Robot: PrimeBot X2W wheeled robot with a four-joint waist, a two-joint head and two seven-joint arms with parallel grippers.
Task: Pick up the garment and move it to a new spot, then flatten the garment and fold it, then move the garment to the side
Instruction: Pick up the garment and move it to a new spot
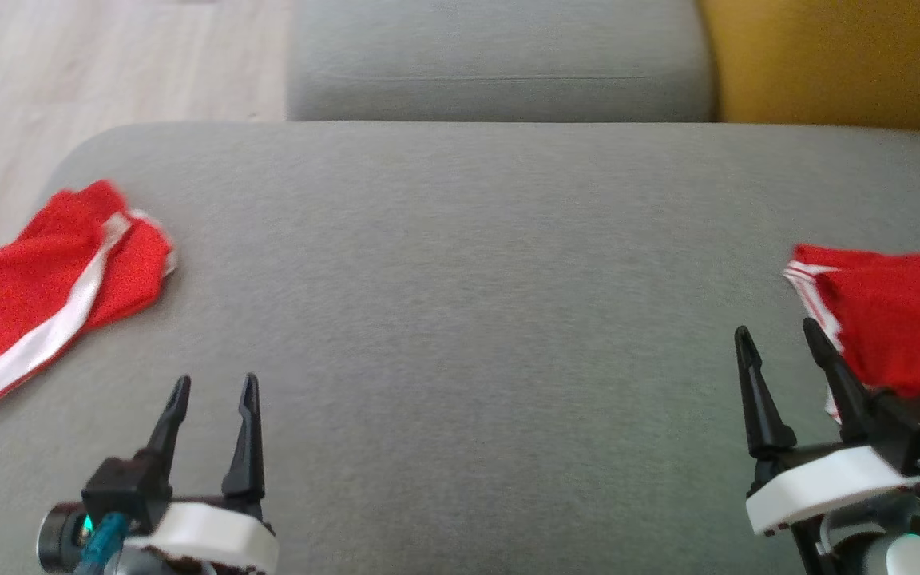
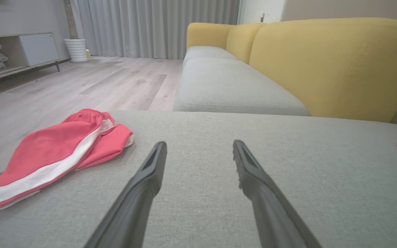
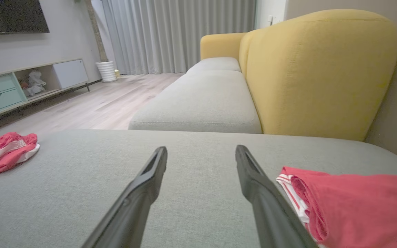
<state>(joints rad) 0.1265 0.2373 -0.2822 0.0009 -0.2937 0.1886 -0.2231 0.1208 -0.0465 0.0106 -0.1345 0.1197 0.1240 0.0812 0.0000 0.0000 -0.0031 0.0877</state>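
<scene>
Red garment with striped trim (image 1: 899,319) is lying neatly folded at the right edge of the grey seat cushion (image 1: 468,279), running off the head view's right side. Its white-striped hem is facing the cushion's middle. The right gripper (image 1: 775,329) is hovering just beside it at the near right corner, fingers standing apart and holding nothing. Its outer finger is overlapping the hem in the head view; I cannot tell whether it is touching the cloth.

The left gripper (image 1: 216,380) is waiting near the front edge, left of centre, fingers likewise spread and empty. Red shorts (image 1: 53,295) with a white side stripe are lying at the far left edge, well apart from both grippers and looking roughly doubled over.

Judgement: the pick-up step is in hand and not yet begun, with the left-hand shorts the likelier target. The next move is calling for the grippers to shift left toward the shorts, come down, and pinch a fold. The bare middle of the cushion is offering the new spot.
</scene>
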